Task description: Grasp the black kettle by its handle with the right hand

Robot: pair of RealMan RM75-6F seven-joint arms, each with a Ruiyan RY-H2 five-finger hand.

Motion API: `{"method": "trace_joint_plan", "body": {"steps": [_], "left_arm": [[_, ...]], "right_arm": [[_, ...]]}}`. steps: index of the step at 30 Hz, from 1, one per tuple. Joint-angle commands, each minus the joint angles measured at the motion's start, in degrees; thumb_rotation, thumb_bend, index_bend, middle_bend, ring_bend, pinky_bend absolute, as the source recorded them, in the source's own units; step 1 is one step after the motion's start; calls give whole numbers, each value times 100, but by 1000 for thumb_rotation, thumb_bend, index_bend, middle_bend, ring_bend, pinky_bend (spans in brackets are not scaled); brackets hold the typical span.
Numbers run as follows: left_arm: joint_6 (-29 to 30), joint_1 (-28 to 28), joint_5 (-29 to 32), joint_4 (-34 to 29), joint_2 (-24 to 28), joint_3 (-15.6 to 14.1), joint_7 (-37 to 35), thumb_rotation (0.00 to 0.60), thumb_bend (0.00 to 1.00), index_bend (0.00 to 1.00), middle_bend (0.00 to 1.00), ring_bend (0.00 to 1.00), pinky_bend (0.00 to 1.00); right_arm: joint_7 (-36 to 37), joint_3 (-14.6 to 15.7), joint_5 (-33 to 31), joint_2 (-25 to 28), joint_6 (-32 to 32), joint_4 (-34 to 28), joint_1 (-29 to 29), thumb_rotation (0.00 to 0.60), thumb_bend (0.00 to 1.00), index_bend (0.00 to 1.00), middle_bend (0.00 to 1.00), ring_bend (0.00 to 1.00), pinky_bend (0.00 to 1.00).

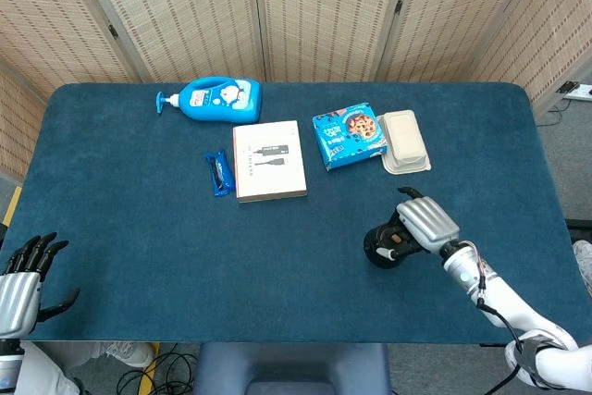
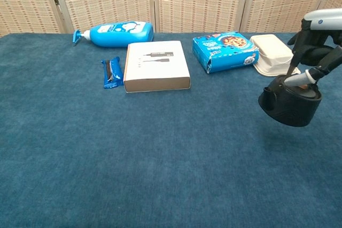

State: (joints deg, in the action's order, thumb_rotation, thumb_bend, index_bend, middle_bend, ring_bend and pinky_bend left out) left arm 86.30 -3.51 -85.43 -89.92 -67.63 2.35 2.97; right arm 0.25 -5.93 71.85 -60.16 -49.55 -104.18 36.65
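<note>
The black kettle hangs a little above the blue table at the right, its spout pointing left; in the head view the kettle shows as a small dark round shape. My right hand grips its handle from above, fingers curled around the thin bar over the lid. The same right hand is seen in the head view, covering the kettle's right side. My left hand is held above the table's near left corner with its fingers apart and nothing in it.
A white lidded container and a blue cookie box lie just behind the kettle. Further left lie a white flat box, a blue snack bar and a blue pump bottle. Woven screens stand behind the table.
</note>
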Motion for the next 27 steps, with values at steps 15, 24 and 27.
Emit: {"method": "trace_joint_plan", "body": {"steps": [15, 24, 27], "left_arm": [[-7, -9, 11, 8, -13, -1, 23, 600, 256, 208, 125, 99, 169], [-8, -15, 11, -2, -11, 0, 37, 600, 256, 209, 125, 99, 169], [-12, -12, 21, 1, -6, -2, 30, 600, 256, 209, 125, 99, 169]], "right_arm": [[-41, -33, 118, -114, -131, 66, -46, 450, 419, 1000, 967, 955, 241], [-231, -116, 119, -192, -84, 132, 79, 458, 473, 1000, 971, 958, 393], [-387, -145, 90, -184, -36, 136, 155, 459, 483, 1000, 971, 958, 409]]}}
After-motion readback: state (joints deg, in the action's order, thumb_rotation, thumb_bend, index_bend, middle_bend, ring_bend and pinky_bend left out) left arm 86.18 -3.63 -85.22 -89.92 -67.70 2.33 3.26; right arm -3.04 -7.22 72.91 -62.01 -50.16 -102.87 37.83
